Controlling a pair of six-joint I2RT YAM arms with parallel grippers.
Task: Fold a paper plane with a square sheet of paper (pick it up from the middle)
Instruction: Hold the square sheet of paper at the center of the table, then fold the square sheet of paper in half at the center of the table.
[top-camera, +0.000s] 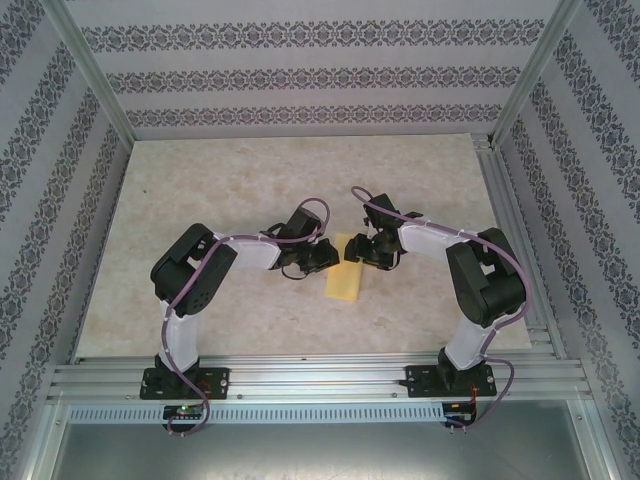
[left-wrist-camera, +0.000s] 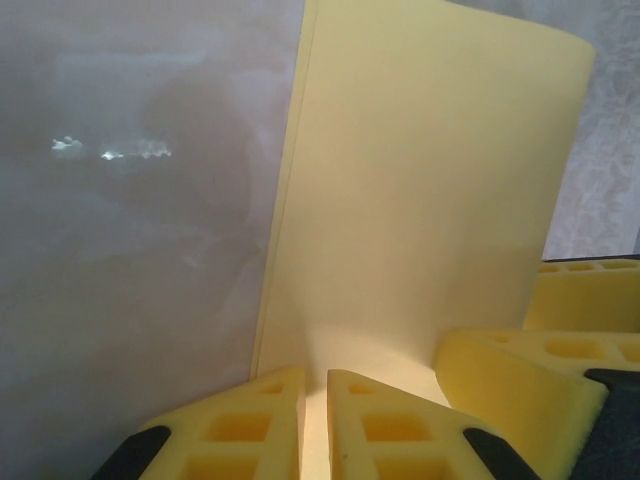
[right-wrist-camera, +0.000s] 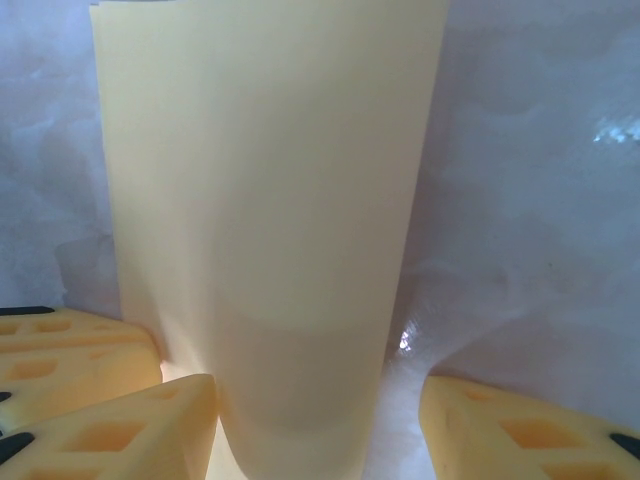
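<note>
Top view first: both arms reached into the middle of the table (top-camera: 200, 200) and met over the square sheet of paper (top-camera: 345, 285); it lay there as a narrow strip rather than a full square, so my guess was it had been doubled over down the middle. The left gripper (top-camera: 318, 258) sat at its left edge and the right gripper (top-camera: 365, 250) at its far right corner, almost nose to nose; made sense to me, one side to pin and the other to work the fold.

Left wrist cam: the left gripper's pads (left-wrist-camera: 250, 430) were clenched nearly together with a sliver of pale paper visible in the slit between them, so it was pressing down on the sheet without gripping it; the sheet ran away from the pads with its far end curling up; the other arm's foam fingers showed just beside it on the right, touching or not I couldn't tell. I read that press as an anchor so the paper wouldn't skid.

Right wrist cam: the right gripper had its jaws wide apart, straddling the strip; one pad looked to be against the paper while the other (right-wrist-camera: 520, 430) stood clear, with bare table between; so released, holding nothing. Probably lined up to press the crease, just my guess; thin paper like that could buckle if squeezed off-centre.
</note>
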